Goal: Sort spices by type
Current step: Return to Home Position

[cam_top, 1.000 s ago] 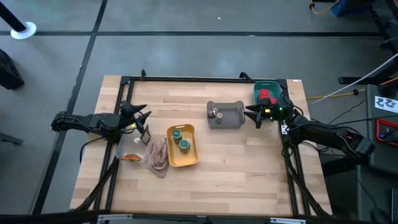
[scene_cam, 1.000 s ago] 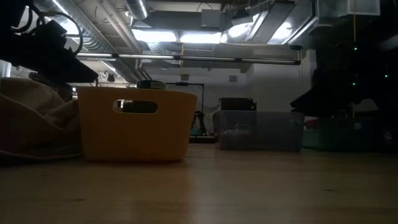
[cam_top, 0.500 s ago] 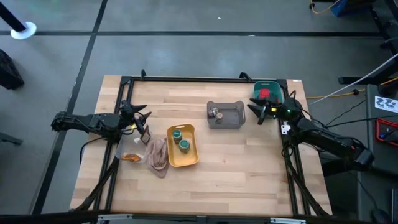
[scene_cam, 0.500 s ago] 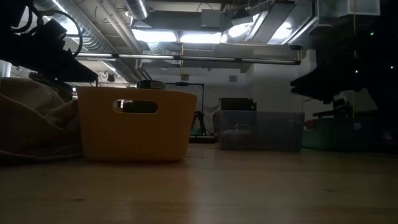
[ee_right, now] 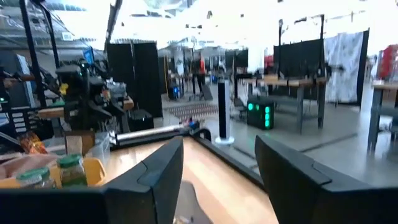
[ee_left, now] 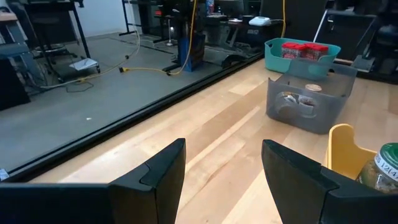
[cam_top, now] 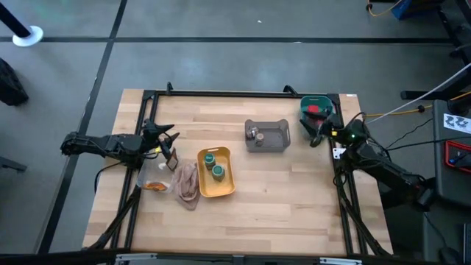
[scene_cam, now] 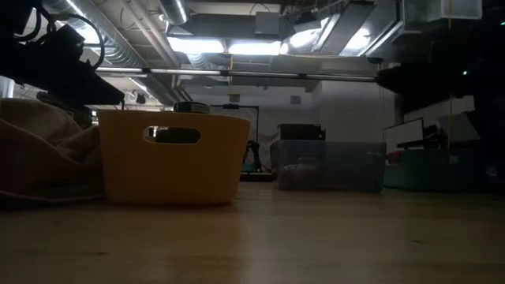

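Observation:
Two green-lidded jars (cam_top: 213,165) stand in the yellow tray (cam_top: 224,188). Two red-lidded containers (ee_left: 303,50) sit in the teal tray (cam_top: 316,100) at the far right. Tiny round jars (cam_top: 252,134) sit in the grey tray (cam_top: 278,138). An orange-brown sachet (cam_top: 154,185) lies near the left, and a dark sachet (cam_top: 173,157) stands just beyond it. My left gripper (cam_top: 168,140) is open and empty beside the dark sachet. My right gripper (cam_top: 315,132) is open and empty, between the grey tray and the teal tray.
A beige cloth (cam_top: 185,184) lies bunched against the yellow tray's left side. A dark metal frame (cam_top: 221,93) runs along the table's far edge and down both sides. Bare wood stretches across the near half of the table (cam_top: 280,213).
My right gripper has gone up, staying open and empty.

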